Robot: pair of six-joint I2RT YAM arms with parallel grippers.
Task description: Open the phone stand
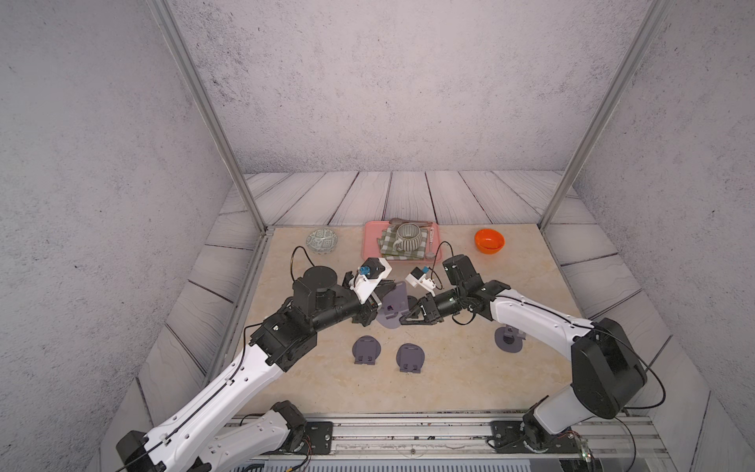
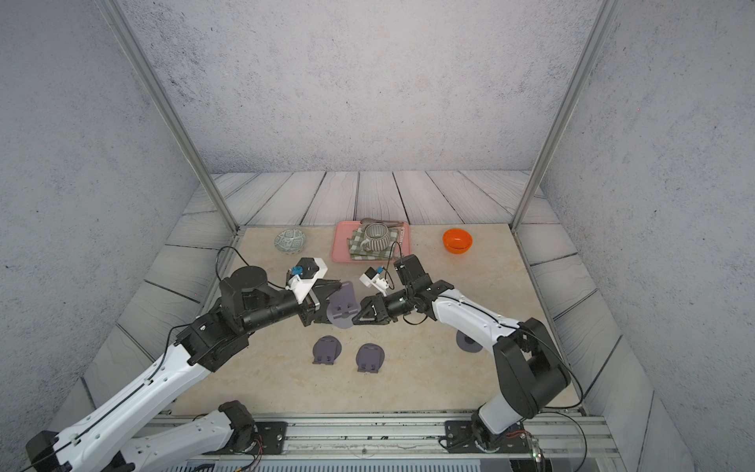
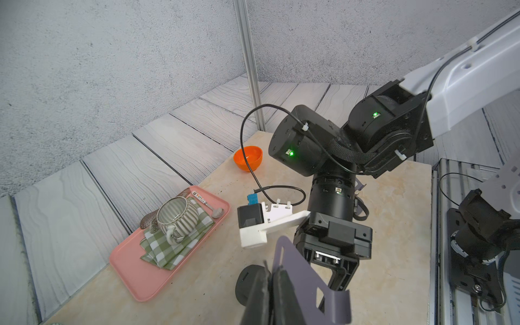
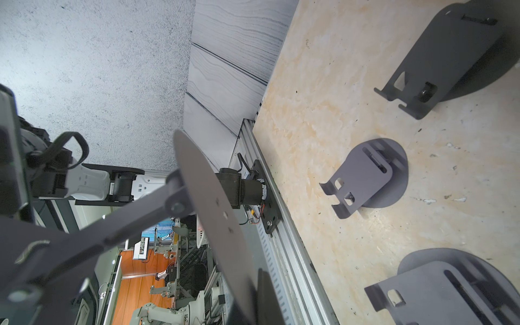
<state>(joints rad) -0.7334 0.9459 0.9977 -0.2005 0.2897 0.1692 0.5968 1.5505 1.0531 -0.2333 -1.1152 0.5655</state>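
Left tool (image 1: 383, 291) and right tool (image 1: 404, 320) are both clamped tight on the grey metal phone stand (image 1: 393, 305), one from each side. They hold it up off the beige stone worktop (image 1: 327, 388), near the middle. The left tool pinches the flat back plate. The right tool pinches the rim of the round base.

Just in front of it, two more grey stands (image 1: 366, 350) (image 1: 410, 357) sit open on the worktop. A third grey stand (image 1: 508, 338) sits partly hidden under the right arm. Behind the tools is a pink plastic tray (image 1: 371, 241) holding a green checked cloth (image 1: 388, 247), a striped mug (image 1: 410, 237) and a metal spoon (image 1: 432, 245). A patterned blue-green bowl (image 1: 322, 241) and a bright orange bowl (image 1: 489, 240) sit well apart, one on each side of the tray.

The held stand has a round base, a thin arm with a hinge, and a plate with cut-out holes and a hooked lip. Its plate and base are spread apart at an angle.

Silver metal posts (image 1: 253, 196) (image 1: 555, 204) stand at the back corners. A metal rail (image 1: 408, 425) runs along the front edge. Bare worktop shows between the open stands and the rail.
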